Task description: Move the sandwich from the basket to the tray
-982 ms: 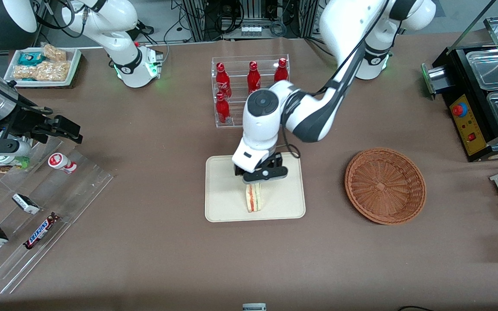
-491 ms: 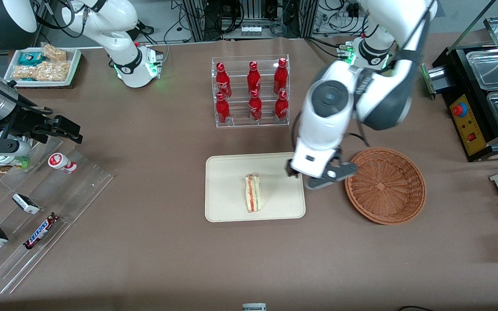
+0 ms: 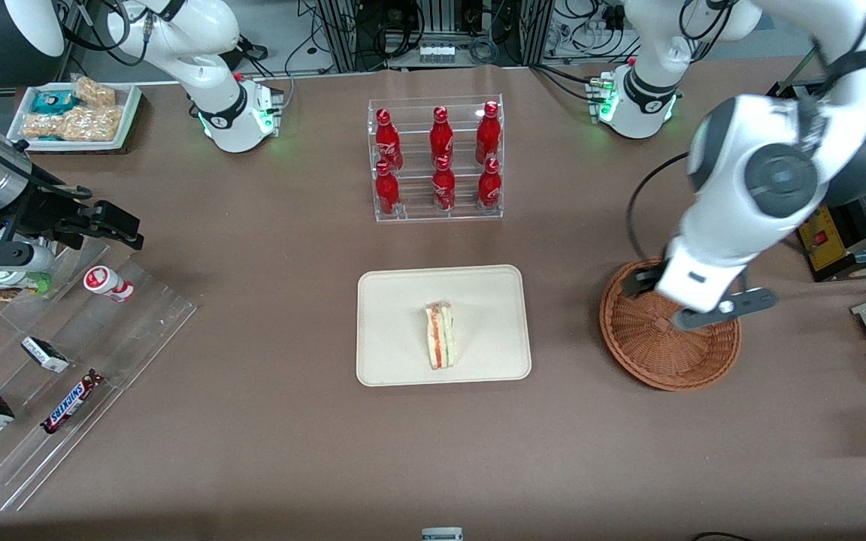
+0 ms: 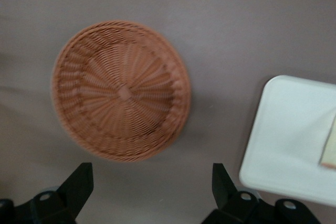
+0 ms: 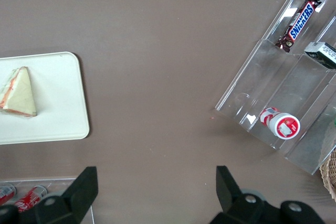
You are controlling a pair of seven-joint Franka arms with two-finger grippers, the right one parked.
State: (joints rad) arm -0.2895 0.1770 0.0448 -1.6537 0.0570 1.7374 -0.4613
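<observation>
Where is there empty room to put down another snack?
The basket holds nothing, though the open gripper hangs above it. Bare tray surrounds the sandwich. Bare table lies between tray and basket. The acrylic rack with a Snickers bar is crowded.

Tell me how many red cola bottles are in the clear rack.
6 red cola bottles in the clear rack: three on the upper tier, three on the lower, none hidden. The gripper hovers open above the basket.
</observation>
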